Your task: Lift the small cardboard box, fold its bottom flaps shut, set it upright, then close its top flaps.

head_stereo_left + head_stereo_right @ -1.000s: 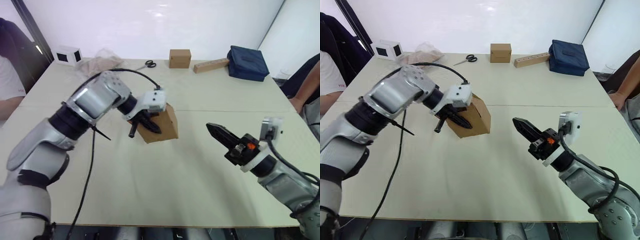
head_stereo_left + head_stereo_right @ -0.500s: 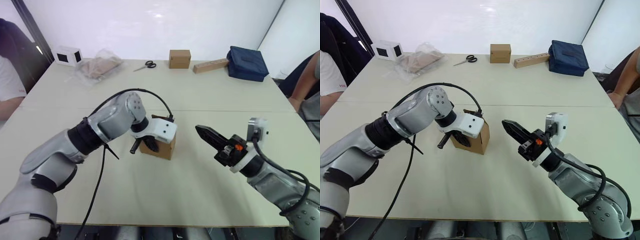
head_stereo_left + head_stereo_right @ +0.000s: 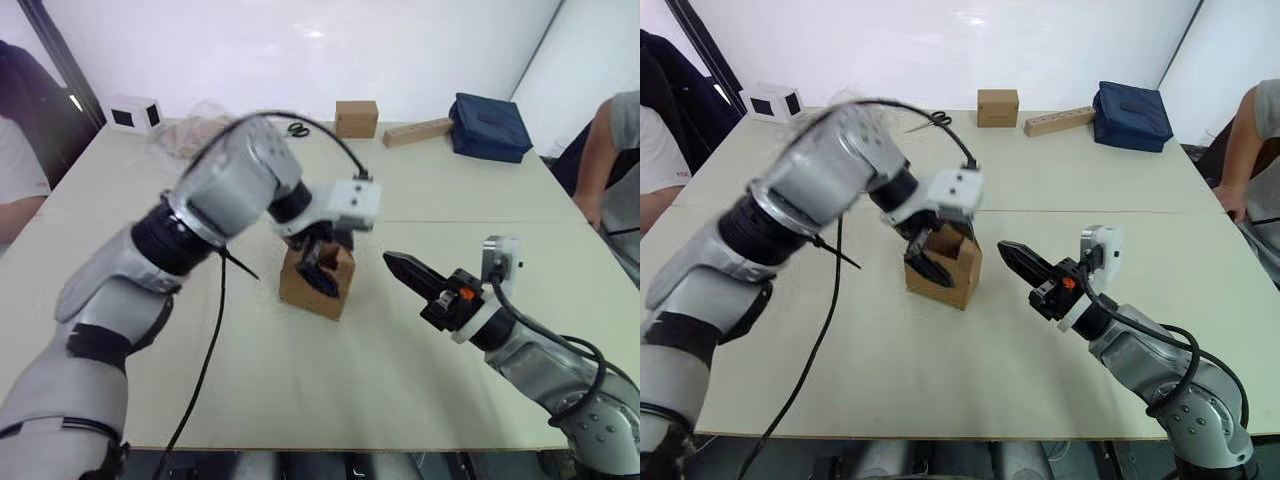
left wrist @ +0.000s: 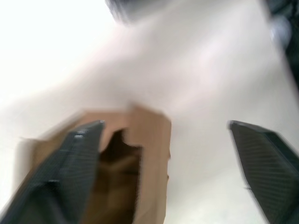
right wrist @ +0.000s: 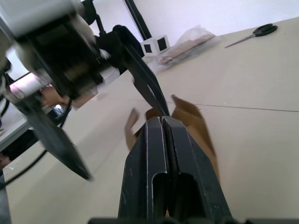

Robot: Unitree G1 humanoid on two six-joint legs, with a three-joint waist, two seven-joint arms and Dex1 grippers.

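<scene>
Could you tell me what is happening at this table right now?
The robot is working on a small brown cardboard box, which stands upright on the pale table with its top flaps open. The left gripper, fingers spread, reaches down over the open top. The right gripper, fingers shut, waits beside the box, apart from it.

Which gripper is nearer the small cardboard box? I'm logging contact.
Left. The left gripper is open at the small cardboard box, its fingers over the top; the shut right gripper is beside it, apart.

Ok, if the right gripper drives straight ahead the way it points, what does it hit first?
Most likely the box: the shut right gripper points at its near side, where the open left gripper hangs over the top. Depth is hard to judge.
</scene>
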